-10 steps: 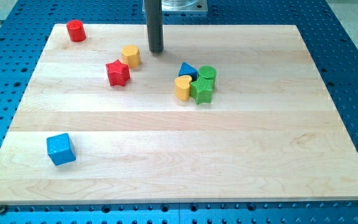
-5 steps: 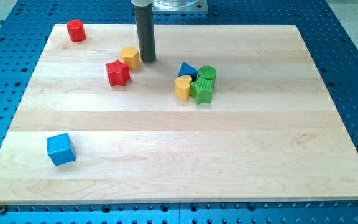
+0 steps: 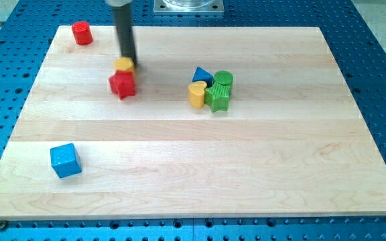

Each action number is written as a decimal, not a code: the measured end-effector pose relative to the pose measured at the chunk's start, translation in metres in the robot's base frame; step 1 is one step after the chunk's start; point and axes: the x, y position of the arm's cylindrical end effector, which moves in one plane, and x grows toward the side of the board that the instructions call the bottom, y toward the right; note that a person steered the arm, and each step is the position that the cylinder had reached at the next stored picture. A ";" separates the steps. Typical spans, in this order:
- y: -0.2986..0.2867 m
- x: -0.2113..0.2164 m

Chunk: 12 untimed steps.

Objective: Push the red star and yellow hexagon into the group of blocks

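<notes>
While my tip [image 3: 129, 61] sits on the yellow hexagon's [image 3: 123, 65] top-right edge, nothing is gripped; the blurred red star [image 3: 122, 84] touches it below. Blue triangle [image 3: 202, 74], yellow heart [image 3: 197, 94], two green blocks [image 3: 219, 90] cluster well right; path between clear.

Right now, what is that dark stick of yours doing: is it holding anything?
No gripper here: my tip holds nothing; it is against the top of the yellow hexagon block, just above the red star block.
</notes>
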 end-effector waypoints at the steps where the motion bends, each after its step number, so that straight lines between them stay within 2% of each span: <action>1: 0.036 0.057; 2: -0.008 0.041; 3: -0.054 0.085; 4: -0.077 0.122; 5: -0.036 0.133; 6: -0.003 0.121; 7: -0.031 0.137; 8: -0.006 0.107; 10: 0.110 0.093; 11: 0.086 0.109; 12: 0.032 0.127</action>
